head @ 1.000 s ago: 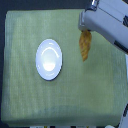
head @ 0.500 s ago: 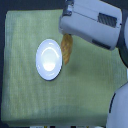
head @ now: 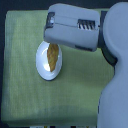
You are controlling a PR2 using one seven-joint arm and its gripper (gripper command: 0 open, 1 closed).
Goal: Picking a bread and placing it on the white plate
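1. The arm (head: 80,27) sweeps in from the exterior view's upper right, its pale grey casing filling the top of the picture; a broad grey body section runs down the exterior view's right edge.
2. The end effector (head: 51,45) sits at the lower-left end of that casing, right over the white plate (head: 44,71); its fingertips are hidden under the housing, so I cannot tell whether they are spread, pressed together or pinching anything.
3. The bread (head: 52,56) shows just below the casing, a golden-brown tapered piece; it lies over the plate's right half, long axis running top to bottom, its upper end tucked under the arm.
4. Whether the bread rests on the plate or hangs just above it cannot be told from this view.
5. The plate sits on a green cloth (head: 22,95) that covers the worktop; the cloth is otherwise plain, with a fine woven look.
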